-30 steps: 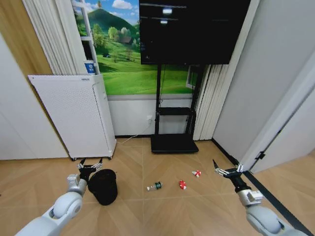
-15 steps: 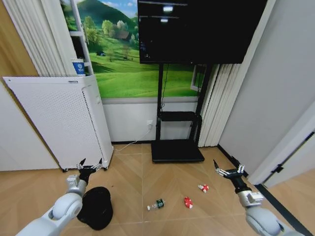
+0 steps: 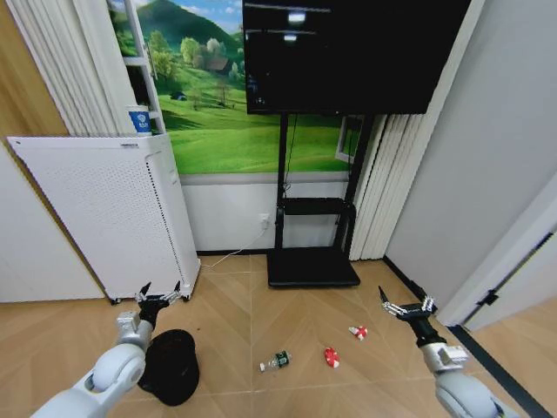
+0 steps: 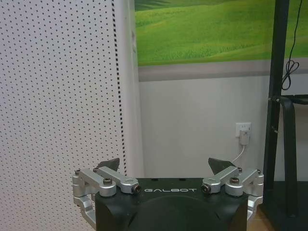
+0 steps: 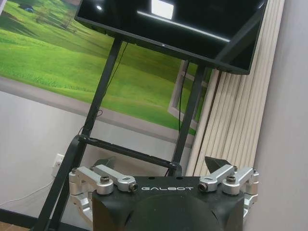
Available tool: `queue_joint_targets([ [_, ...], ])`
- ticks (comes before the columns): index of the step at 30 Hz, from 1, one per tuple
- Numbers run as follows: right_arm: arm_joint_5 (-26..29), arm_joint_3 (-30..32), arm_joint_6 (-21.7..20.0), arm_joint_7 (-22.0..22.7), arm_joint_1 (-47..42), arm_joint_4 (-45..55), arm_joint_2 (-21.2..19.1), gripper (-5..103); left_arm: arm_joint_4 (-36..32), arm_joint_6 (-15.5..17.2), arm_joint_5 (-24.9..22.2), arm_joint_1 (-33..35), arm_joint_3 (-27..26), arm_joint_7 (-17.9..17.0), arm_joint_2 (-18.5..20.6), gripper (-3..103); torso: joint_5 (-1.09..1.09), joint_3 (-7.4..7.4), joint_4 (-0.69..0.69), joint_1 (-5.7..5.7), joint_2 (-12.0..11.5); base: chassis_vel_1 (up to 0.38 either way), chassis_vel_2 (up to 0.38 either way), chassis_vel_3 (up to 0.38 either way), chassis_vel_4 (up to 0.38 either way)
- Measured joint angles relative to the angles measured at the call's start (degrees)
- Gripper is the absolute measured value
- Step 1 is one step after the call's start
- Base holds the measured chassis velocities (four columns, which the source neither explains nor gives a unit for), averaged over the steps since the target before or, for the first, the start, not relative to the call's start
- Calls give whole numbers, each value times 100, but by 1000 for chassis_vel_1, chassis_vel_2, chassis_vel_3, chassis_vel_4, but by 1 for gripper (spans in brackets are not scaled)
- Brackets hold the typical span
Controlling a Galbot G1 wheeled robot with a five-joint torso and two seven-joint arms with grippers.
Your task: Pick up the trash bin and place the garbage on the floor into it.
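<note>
While both arms hang low, the left end effector (image 3: 158, 294) sits spread, the white perforated appliance (image 3: 104, 209) just behind it and the trash bin (image 3: 171, 366) just below. Toward the right end effector (image 3: 407, 306), also spread, lie a bottle (image 3: 277, 360) and two red-and-white wrappers (image 3: 332, 357) (image 3: 358, 332) on the floor (image 3: 261, 313).
</note>
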Motion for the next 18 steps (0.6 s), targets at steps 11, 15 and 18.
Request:
queue_joint_targets([
  [11, -8, -41, -3, 5, 67, -74, 29, 100, 111, 65, -93, -41, 27, -9, 4, 100, 1, 0, 0, 0, 0, 0, 0, 0, 0],
  [15, -16, -71, -2, 5, 99, -119, 47, 100, 202, 57, -134, -87, 49, -21, -13, 100, 1, 0, 0, 0, 0, 0, 0, 0, 0],
  [18, -22, -80, 4, 7, 107, -145, 76, 100, 249, 146, -224, -140, 57, -154, -73, 100, 1, 0, 0, 0, 0, 0, 0, 0, 0],
])
